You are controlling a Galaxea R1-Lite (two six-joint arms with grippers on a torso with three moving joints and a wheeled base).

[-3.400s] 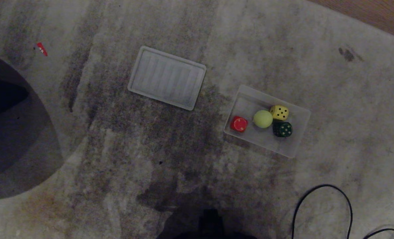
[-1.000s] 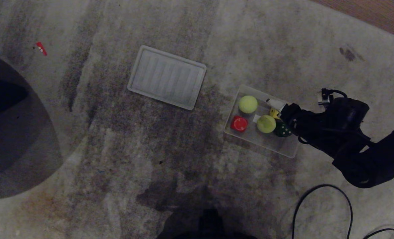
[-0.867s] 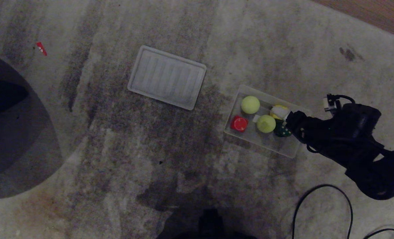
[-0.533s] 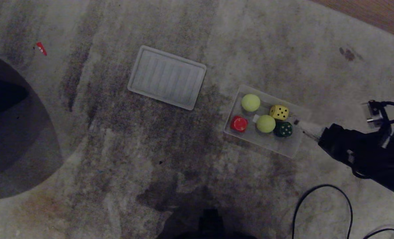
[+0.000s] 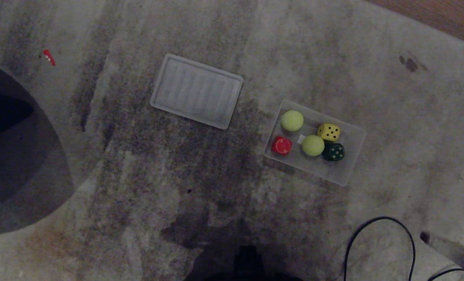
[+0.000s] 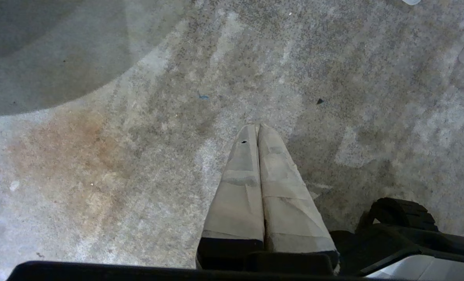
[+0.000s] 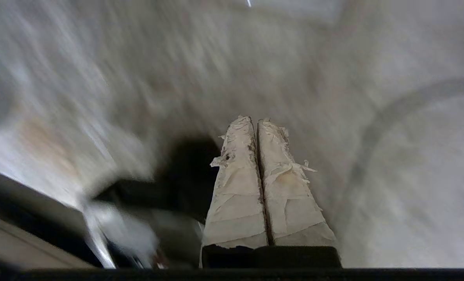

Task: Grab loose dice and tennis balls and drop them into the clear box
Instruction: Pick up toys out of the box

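In the head view, a shallow rectangular transparent plastic box [image 5: 351, 156] is seen lying on a stained grey carpet [image 5: 216, 187], right of centre. Two yellow-green fuzzy tennis balls are held inside it: one [image 5: 292, 120] near the far left corner, the other [image 5: 313, 145] nearer the middle. A red rounded piece [image 5: 281, 145] is placed in the box's near left part, just beside the second ball. A yellow die with black pips [image 5: 329, 132] and a dark green die with white pips [image 5: 333, 152] are set side by side to the right of that ball, the green one touching it. No beige die can be made out. A flat ribbed whitish rectangular lid [image 5: 196, 91] is laid apart from the box, up and to its left. A small red scrap [image 5: 49, 57] is seen far to the left, and a black cable [image 5: 376, 242] is looped at the lower right. At the lower right corner the pale tip of the right gripper [image 5: 443, 244] is seen, well apart from the box.

In the left wrist view, the left gripper [image 6: 257, 130] is shown hanging over bare carpet, its taped fingers [image 6: 282, 183] pressed together and nothing held.

In the right wrist view, the right gripper [image 7: 254, 121] is shown clenched, its frayed taped fingers [image 7: 238, 187] closed on nothing, over blurred carpet.
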